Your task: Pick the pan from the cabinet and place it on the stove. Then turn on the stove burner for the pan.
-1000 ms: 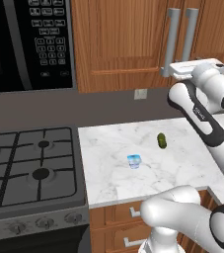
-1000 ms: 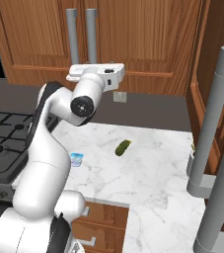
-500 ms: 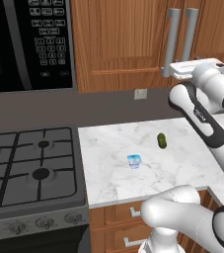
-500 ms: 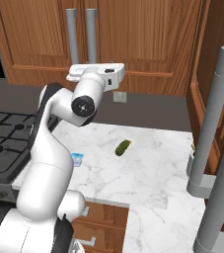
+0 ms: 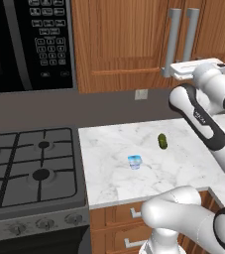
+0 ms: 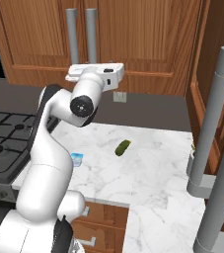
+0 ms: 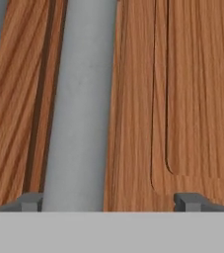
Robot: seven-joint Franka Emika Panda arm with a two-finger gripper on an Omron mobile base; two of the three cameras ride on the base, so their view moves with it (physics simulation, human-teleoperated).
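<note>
With my end effector (image 7: 108,201) spread wide at the closed cabinet (image 5: 129,44), its right door's bar handle (image 7: 79,108) just inside one fingertip, I judge I must centre, clamp and pull, the pan presumably hidden inside.

Glossy white rounded arm (image 6: 49,148), dark joints.

No text, label or number could be read. The microwave (image 5: 29,44) carried a keypad (image 5: 51,42) of small pale buttons whose markings were too blurred to make out. The arm (image 5: 199,116) bore a short pale marking on the dark band of its link, likewise illegible. The cabinet (image 6: 133,39) doors and the stove (image 5: 32,168) showed no lettering.
</note>
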